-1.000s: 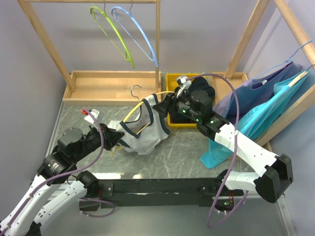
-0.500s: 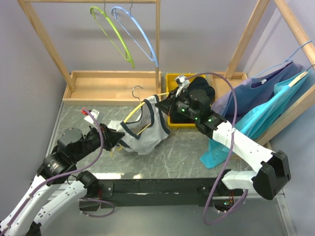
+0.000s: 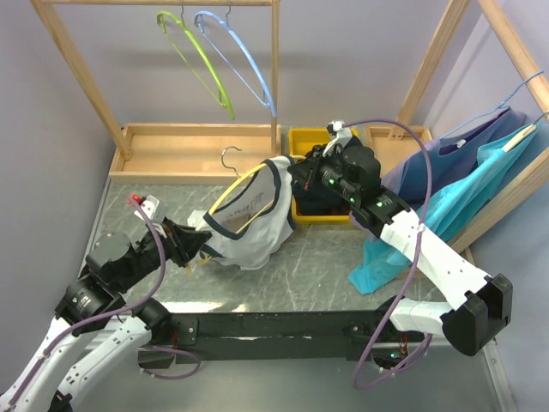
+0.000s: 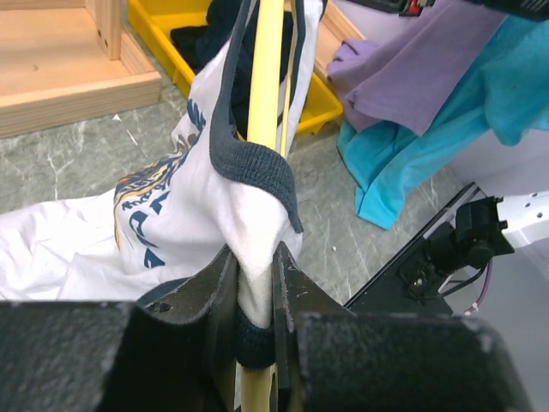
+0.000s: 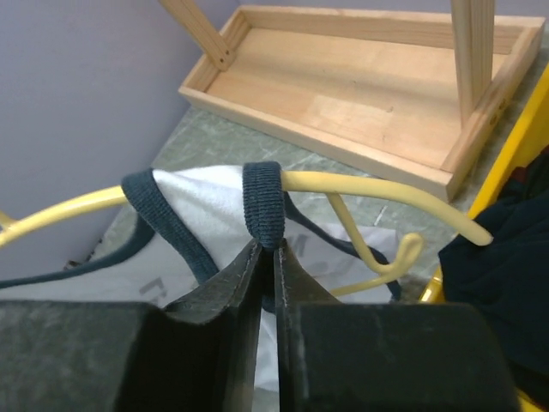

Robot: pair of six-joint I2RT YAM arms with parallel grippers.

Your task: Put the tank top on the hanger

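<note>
Tank top (image 3: 250, 230), hanger (image 3: 232, 185) higher now; left claw (image 4: 256, 287), right claw (image 5: 268, 255) tight on trim.

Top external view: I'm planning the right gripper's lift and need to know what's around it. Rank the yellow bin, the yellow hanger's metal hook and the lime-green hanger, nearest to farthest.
1. The yellow bin: directly alongside the right gripper, toward the back.
2. The metal hook: farther off, to the left in this view.
3. The lime-green hanger: farthest, on the rail at back left.
</note>
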